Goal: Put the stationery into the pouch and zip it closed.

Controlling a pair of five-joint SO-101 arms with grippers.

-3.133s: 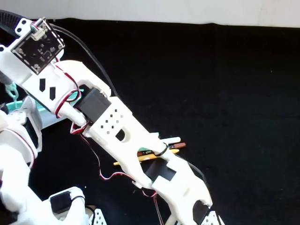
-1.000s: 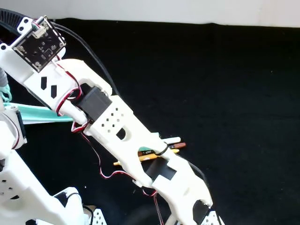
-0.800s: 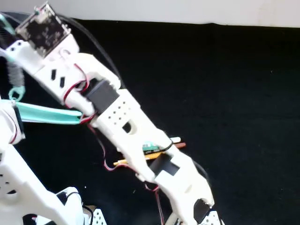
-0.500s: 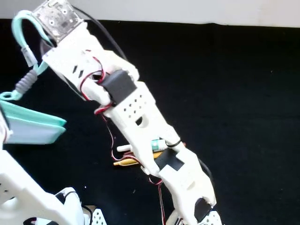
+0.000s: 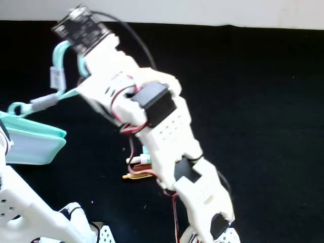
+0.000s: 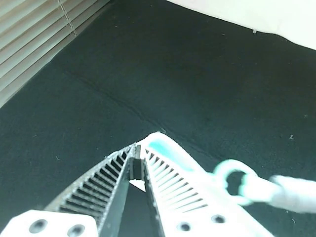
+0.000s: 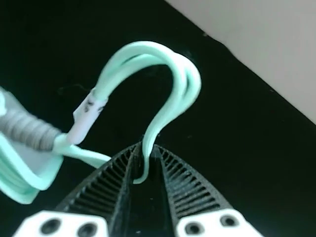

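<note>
Black tabletop, pale wall beyond. My left gripper clamps pouch corner at left edge. I judge it anchors pouch while my right gripper, jaws pinched on mint cord, hauls zip. Stationery lies near front edge, outside pouch. Since three seconds back: right arm swung up and away from left edge, cord drawn out, pouch barely moved.

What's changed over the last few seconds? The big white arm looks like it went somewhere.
The right arm swung toward the far edge of the table, its jaws drawing the mint cord along. The pouch, gripped by the left arm, stayed at the left side of the high view. The pens stayed on the table beneath the right arm.
</note>
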